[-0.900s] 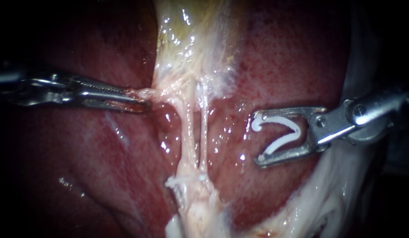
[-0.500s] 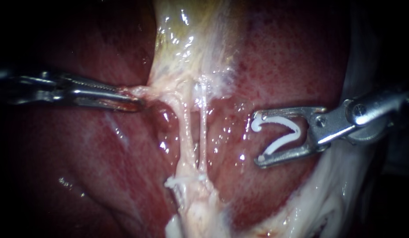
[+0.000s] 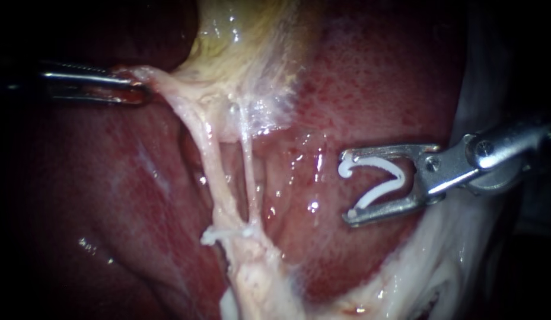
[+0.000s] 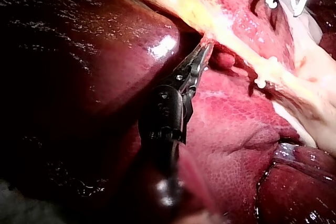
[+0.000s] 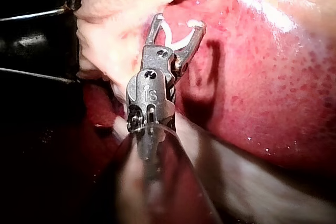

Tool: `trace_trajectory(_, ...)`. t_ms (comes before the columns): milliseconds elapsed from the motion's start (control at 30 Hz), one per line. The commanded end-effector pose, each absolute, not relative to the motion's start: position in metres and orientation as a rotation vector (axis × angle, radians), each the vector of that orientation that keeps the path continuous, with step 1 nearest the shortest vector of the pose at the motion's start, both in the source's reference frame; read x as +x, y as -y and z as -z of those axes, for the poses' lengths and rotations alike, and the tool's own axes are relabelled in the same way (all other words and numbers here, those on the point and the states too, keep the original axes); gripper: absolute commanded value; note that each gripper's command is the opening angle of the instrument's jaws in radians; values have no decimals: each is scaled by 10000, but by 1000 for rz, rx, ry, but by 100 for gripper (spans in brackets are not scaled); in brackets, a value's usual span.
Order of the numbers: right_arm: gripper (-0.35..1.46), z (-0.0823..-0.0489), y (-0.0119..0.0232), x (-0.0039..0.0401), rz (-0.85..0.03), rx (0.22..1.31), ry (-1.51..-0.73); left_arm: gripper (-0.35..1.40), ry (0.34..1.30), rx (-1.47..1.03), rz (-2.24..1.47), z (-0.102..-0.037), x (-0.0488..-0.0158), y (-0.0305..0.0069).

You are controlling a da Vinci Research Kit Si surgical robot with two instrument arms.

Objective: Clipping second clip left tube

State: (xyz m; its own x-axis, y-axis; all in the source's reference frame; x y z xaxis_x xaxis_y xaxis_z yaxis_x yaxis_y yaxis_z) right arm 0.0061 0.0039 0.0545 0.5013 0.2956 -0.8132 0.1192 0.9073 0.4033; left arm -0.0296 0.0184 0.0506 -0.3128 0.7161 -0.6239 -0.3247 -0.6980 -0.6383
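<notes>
My left instrument [image 3: 139,90] comes in at the upper left, its jaws shut on a pale flap of gallbladder tissue [image 3: 162,83] and pulling it taut. Two pale tubes run down from there: the thicker left tube [image 3: 213,172] and the thin right tube [image 3: 248,178]. A white clip [image 3: 222,234] sits across their lower end. My right instrument [image 3: 346,189] waits to the right of the tubes, apart from them. Its jaws stand wide, with an open white clip [image 3: 379,181] seated between them and touching both. The left wrist view shows my left instrument [image 4: 206,45] gripping the flap.
Dark red liver [image 3: 376,95] lies behind and on both sides of the tubes. The yellowish gallbladder [image 3: 239,47] hangs above them. White fatty tissue [image 3: 441,266] banks up at the lower right, under my right instrument's shaft [image 3: 506,142].
My left instrument has moved up and to the left with the flap in its jaws. The tubes are stretched longer and slant to the left. My right instrument has stayed put.
</notes>
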Motion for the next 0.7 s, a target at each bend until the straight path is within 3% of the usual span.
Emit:
trace_trajectory(33,50,-545,-38,62,-111,442,-1050,-35,527,-1263,-2049,-506,-297,-184)
trace_trajectory(367,50,-536,-32,83,-103,449,-1071,-35,527,-1262,-2049,-507,-296,-183)
trace_trajectory(700,50,-544,-17,132,-272,585,-1079,-35,526,-1262,-2049,-507,-298,-183)
